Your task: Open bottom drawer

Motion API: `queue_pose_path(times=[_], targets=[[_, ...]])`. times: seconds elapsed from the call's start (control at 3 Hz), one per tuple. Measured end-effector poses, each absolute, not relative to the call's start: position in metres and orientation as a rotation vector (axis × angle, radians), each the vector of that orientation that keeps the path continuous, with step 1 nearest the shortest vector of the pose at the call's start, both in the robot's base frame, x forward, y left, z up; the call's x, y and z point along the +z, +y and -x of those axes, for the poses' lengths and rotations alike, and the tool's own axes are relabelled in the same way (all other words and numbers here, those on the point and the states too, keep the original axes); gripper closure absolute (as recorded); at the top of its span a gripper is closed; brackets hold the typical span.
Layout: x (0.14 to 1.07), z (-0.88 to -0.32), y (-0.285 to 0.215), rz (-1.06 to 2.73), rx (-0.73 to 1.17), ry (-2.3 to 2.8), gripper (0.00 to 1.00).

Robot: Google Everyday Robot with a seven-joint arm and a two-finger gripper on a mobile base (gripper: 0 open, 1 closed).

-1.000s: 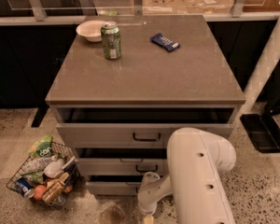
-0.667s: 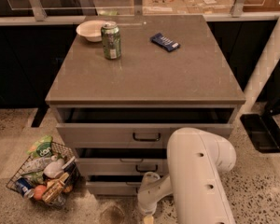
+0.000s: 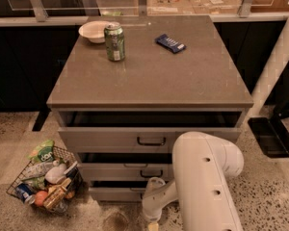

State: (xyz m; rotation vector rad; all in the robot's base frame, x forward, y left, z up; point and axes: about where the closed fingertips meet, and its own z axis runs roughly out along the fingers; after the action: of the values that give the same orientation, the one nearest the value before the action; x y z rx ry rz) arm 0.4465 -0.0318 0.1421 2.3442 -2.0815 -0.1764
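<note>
Reaching low beside a grey counter (image 3: pixel 149 81) topped cabinet, the robot's white arm (image 3: pixel 207 177) fills the lower right of the camera view, bending down toward the floor in front of three stacked drawers. The bottom drawer (image 3: pixel 115 193), lowest and narrowest-looking of the three, sits just above the speckled floor, its flat grey front facing the camera and its long axis running left to right across the scene. Any pull would likely have to come straight out toward the viewer, square to that front.

The end effector (image 3: pixel 152 219) hangs at the arm's tip, just in front of the drawer's middle and slightly below it, so the drawer lies behind it and higher up. Whether it is open or closed, or has hold of anything, cannot be told; the wrist hides the bottom drawer's handle.

A wire basket (image 3: pixel 19 189) of groceries stands on the floor to the left, clear of the drawer. On the counter stand a green can (image 3: pixel 114 42), a white bowl (image 3: pixel 94 31) and a blue packet (image 3: pixel 170 43).
</note>
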Motion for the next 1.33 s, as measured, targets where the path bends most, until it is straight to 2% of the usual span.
queue_pose_path(times=[1.33], targets=[[0.142,-0.4464,-0.0318,-2.344,-0.176,-2.081,0.0]])
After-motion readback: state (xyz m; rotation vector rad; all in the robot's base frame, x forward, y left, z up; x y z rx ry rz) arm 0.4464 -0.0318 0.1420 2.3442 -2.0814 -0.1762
